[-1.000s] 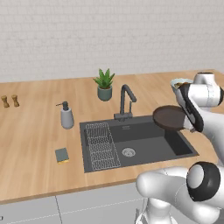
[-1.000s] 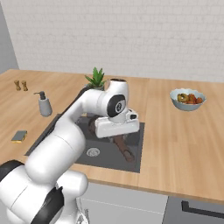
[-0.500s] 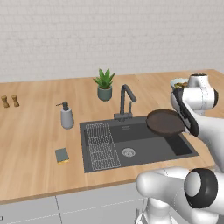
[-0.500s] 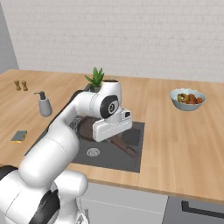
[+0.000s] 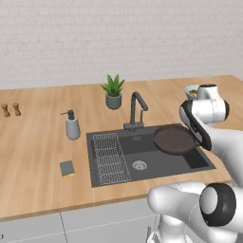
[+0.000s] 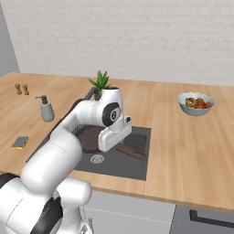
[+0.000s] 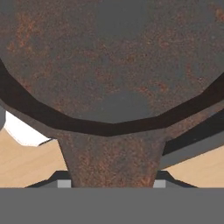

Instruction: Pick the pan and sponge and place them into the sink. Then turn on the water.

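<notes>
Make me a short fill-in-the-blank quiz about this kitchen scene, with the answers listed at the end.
1. The tool is shut on the handle of the ____.
2. The sponge lies on the counter, to the left of the ____ in the left base view.
3. The plant stands behind the ____.
4. The bowl on the counter holds ____.

Missing words: pan; sink; faucet; fruit

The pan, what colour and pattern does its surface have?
Dark brown with rusty orange speckles; the pan shows best in the hand view.
</notes>
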Robot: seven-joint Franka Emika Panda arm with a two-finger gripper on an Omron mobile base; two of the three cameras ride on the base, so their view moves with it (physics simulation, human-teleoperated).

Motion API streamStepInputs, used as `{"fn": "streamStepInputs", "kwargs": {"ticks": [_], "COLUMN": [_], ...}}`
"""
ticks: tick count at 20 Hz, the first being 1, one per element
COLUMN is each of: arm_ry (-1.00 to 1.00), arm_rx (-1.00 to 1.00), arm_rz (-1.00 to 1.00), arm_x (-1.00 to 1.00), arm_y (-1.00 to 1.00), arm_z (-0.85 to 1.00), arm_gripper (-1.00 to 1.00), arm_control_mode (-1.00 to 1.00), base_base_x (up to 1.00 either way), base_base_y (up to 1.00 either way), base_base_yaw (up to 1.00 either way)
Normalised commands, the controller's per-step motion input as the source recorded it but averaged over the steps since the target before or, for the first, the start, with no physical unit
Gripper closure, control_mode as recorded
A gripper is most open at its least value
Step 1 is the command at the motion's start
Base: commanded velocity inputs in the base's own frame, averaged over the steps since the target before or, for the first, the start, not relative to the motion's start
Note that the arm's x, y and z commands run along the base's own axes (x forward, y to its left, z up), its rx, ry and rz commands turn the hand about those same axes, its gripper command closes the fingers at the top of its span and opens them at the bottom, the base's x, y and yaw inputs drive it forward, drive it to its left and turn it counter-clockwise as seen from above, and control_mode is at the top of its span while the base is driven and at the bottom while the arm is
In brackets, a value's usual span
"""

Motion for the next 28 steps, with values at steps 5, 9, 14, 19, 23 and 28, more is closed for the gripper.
{"fn": "streamStepInputs", "kwargs": {"ticks": [5, 9, 14, 19, 23, 28], "arm_ry": [0.08, 0.12, 0.12, 0.07, 0.04, 0.0], "arm_rx": [0.0, 0.0, 0.0, 0.0, 0.0, 0.0], "arm_rz": [0.12, 0.07, 0.03, 0.0, 0.0, 0.0], "arm_x": [0.33, 0.43, 0.36, 0.2, 0.07, 0.0], "arm_y": [0.09, 0.0, 0.07, 0.22, 0.11, 0.0], "arm_z": [-0.26, -0.2, -0.17, -0.18, -0.23, -0.29], "arm_gripper": [1.0, 1.0, 1.0, 1.0, 1.0, 1.0], "arm_control_mode": [-1.0, -1.0, -1.0, -1.0, -1.0, -1.0], "base_base_x": [0.0, 0.0, 0.0, 0.0, 0.0, 0.0], "base_base_y": [0.0, 0.0, 0.0, 0.0, 0.0, 0.0], "base_base_yaw": [0.0, 0.0, 0.0, 0.0, 0.0, 0.0]}}
